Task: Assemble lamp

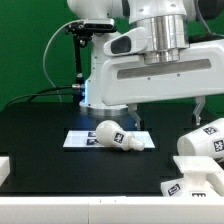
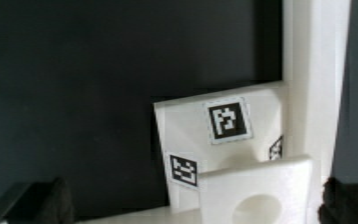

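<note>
In the wrist view my gripper (image 2: 190,202) is open. Its dark fingertips (image 2: 34,202) stand at either side of the white lamp base (image 2: 247,150), a blocky part with two square tags and a round socket, without touching it. In the exterior view the gripper (image 1: 206,108) hangs at the right, just above a white tagged part (image 1: 207,142) that I take for the shade. A second tagged white part (image 1: 195,182), probably the base, lies in front of it. The round bulb (image 1: 112,137) lies on its side in the middle of the table.
The marker board (image 1: 80,139) lies flat under the bulb. A white rail (image 1: 60,210) runs along the front table edge, with a short piece (image 1: 4,166) at the exterior view's left. A white strip (image 2: 309,60) runs beside the base in the wrist view. The table top is black.
</note>
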Controlling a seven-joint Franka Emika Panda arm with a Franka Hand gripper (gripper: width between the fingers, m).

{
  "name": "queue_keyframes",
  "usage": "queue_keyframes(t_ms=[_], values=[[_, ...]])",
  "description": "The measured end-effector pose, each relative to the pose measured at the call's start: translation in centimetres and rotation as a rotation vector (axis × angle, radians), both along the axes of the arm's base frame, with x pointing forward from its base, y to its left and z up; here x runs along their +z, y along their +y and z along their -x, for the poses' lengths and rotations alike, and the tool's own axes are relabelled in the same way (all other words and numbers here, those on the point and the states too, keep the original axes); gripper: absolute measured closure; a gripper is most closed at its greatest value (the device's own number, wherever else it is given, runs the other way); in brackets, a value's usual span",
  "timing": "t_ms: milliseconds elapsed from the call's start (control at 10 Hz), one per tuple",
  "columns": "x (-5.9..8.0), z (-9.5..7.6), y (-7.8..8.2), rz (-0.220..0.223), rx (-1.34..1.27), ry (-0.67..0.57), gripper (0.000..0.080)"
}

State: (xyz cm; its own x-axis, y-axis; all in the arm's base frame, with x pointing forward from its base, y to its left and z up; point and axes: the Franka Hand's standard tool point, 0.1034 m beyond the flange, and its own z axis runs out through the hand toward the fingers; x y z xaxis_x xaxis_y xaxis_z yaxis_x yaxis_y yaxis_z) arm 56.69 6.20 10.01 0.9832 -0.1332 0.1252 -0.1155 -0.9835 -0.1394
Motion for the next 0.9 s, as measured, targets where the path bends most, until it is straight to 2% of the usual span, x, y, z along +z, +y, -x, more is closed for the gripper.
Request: queue_keyframes(t_ms=[100, 300, 400, 500, 800, 900], values=[[-0.1, 0.2, -0.2, 0.017, 0.098, -0.008, 0.0101], [-1.1, 3.4, -0.8, 0.075, 0.272, 0.015, 0.0101], [-1.2, 4.4, -1.0, 0.108, 0.312, -0.026, 0.0101], [-1.4, 4.9, -1.1, 0.109, 0.321, -0.019, 0.0101], [-1.6, 4.9, -0.9, 0.118, 0.340, -0.027, 0.0101], [-2.1, 6.1, -0.3, 0.132, 0.380, -0.020, 0.0101]])
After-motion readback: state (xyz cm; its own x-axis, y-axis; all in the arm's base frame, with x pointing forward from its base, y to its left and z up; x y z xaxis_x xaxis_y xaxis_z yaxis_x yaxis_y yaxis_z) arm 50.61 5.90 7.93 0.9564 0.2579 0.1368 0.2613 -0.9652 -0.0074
